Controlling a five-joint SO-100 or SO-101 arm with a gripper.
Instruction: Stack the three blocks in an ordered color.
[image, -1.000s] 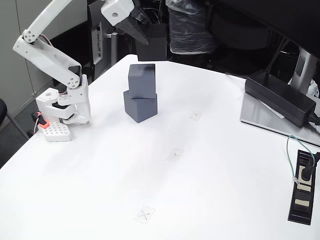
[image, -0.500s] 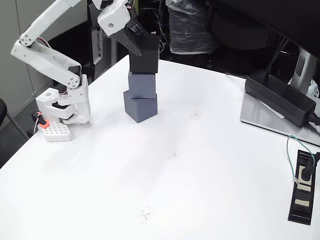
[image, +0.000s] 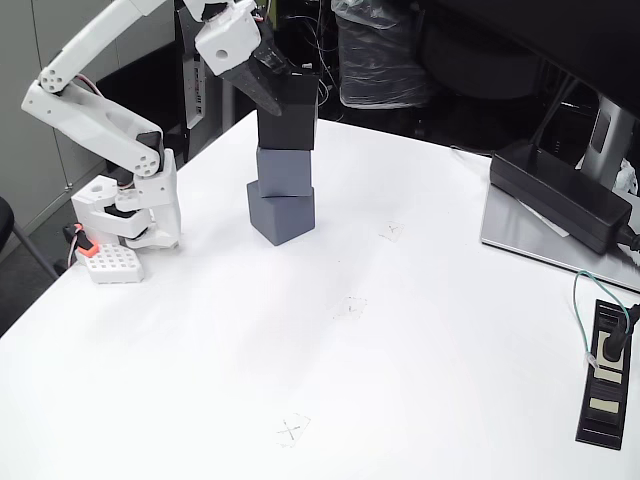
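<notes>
Three blocks stand in one column on the white table (image: 330, 380), left of centre and toward the back. The medium grey block (image: 281, 215) is at the bottom. On it sits the darker slate-grey block (image: 285, 172). The black block (image: 289, 116) rests on top of that one. My gripper (image: 282, 92) comes in from the upper left and is shut on the black block, its dark fingers (image: 262, 78) at the block's upper left side.
The arm's white base (image: 130, 210) stands at the table's left edge with a small white holed part (image: 110, 264) beside it. A flat black power brick (image: 560, 195) lies at the right on a silver plate. A black power strip (image: 607, 372) is at the right edge.
One second ago the gripper held the black block up behind the two-block stack. It has since come down and forward, and the black block now sits on the slate-grey block.
</notes>
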